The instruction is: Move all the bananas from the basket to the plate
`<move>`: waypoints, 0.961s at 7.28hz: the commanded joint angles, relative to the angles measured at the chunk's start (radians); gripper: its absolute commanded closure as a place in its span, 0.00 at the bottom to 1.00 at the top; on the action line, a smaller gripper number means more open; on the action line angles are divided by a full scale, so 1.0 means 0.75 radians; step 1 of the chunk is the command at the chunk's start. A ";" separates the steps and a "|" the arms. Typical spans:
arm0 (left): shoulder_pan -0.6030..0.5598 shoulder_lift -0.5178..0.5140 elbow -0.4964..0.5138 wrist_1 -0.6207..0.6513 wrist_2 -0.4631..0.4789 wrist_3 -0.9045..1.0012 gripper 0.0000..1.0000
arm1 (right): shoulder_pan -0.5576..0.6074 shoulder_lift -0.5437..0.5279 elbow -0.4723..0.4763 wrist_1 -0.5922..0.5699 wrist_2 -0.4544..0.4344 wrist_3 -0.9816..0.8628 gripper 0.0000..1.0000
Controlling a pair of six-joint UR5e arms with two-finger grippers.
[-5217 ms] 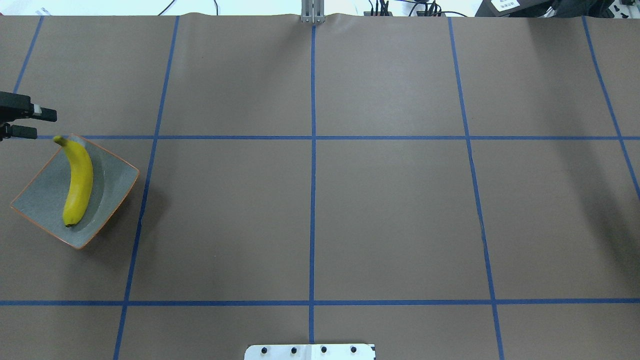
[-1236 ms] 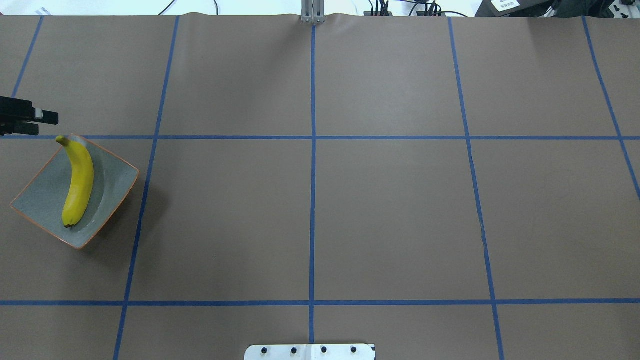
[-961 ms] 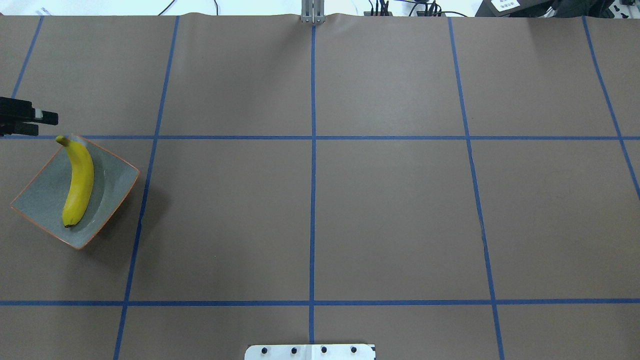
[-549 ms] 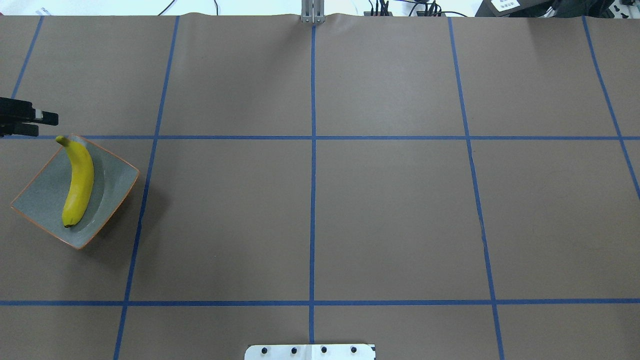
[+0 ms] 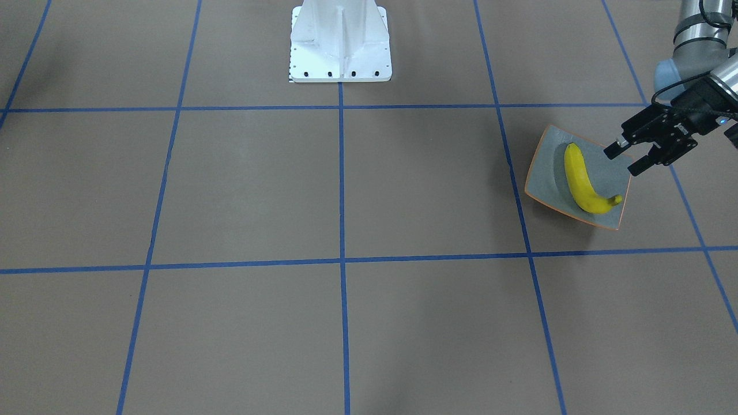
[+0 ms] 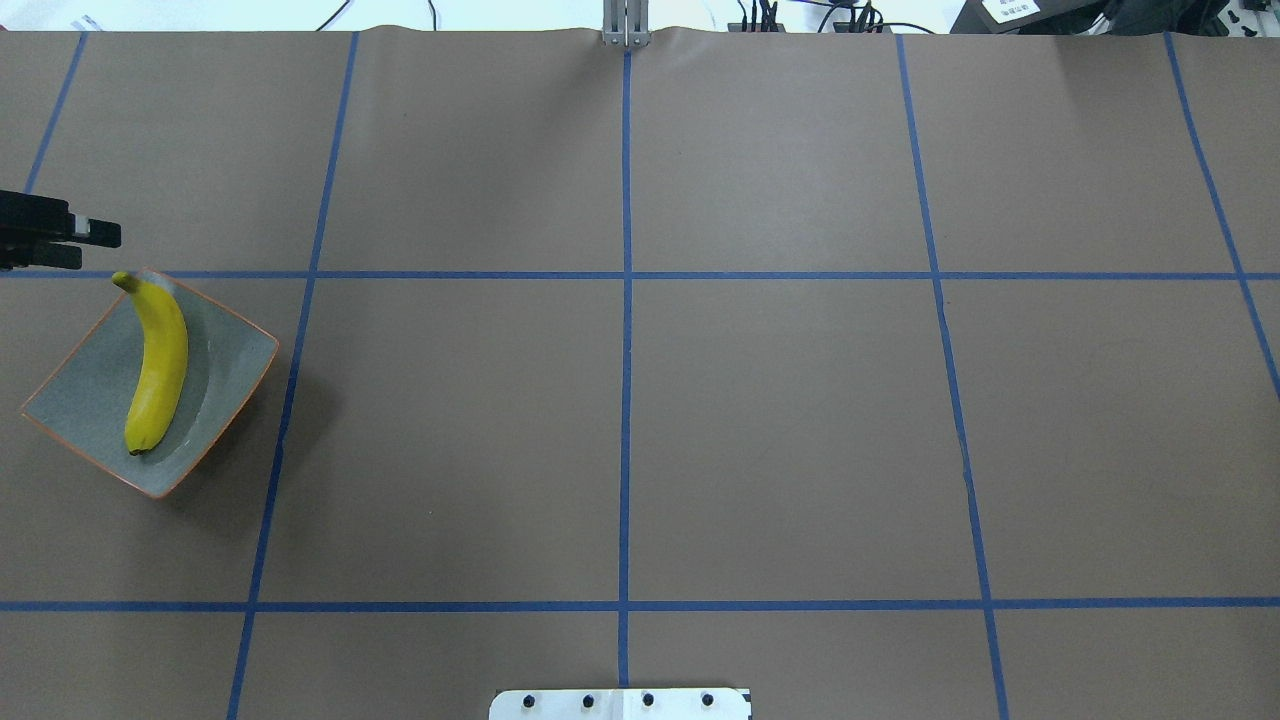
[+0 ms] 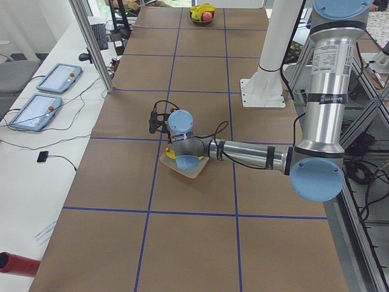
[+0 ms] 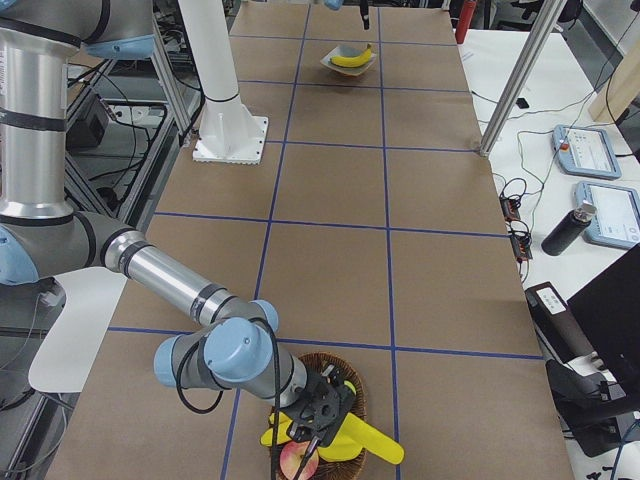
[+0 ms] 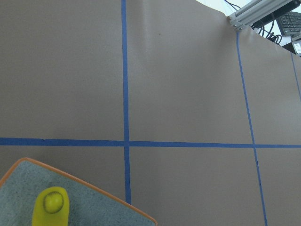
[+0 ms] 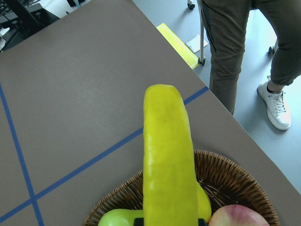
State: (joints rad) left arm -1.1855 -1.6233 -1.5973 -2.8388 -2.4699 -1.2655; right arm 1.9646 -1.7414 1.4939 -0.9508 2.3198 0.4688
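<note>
plate (image 6: 85, 400): 1 banana (image 6: 160, 365) | left jaws: wide, empty | right jaws: at basket (image 10: 235, 181) unseen overhead, closed on a banana

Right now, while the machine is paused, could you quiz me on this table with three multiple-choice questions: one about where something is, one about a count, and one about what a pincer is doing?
1. Where is the plate?
A. in the middle of the table
B. on the robot's left, close by the left pincer
C. inside a basket

2. What lies on the plate?
A. nothing
B. one banana
C. three bananas

3. The left pincer is:
A. open and empty
B. shut on a banana
C. clamped on the plate's rim

Answers:
1 B: the plate sits at that arm's side, its corner right by the pincer.
2 B: a single yellow fruit lies across the grey dish.
3 A: its fingers stand apart with nothing between them.
</note>
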 commanded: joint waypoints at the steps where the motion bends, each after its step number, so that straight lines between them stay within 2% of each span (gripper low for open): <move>1: 0.002 -0.083 -0.010 0.001 0.002 0.000 0.00 | -0.058 0.031 0.218 -0.002 0.040 0.005 1.00; 3: 0.022 -0.216 -0.008 0.003 0.012 -0.006 0.00 | -0.213 0.043 0.419 0.014 0.040 0.005 1.00; 5: 0.169 -0.386 -0.008 0.011 0.175 -0.026 0.00 | -0.405 0.107 0.438 0.242 0.046 0.027 1.00; 6: 0.224 -0.421 -0.006 0.044 0.243 -0.116 0.00 | -0.481 0.135 0.448 0.259 0.044 0.027 1.00; 7: 0.233 -0.482 -0.018 0.131 0.260 -0.232 0.00 | -0.557 0.194 0.450 0.259 0.034 0.027 1.00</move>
State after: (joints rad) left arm -1.0384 -1.9318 -1.6045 -2.7986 -2.3118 -1.3509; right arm 1.6217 -1.6400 1.8259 -0.7746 2.3515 0.4875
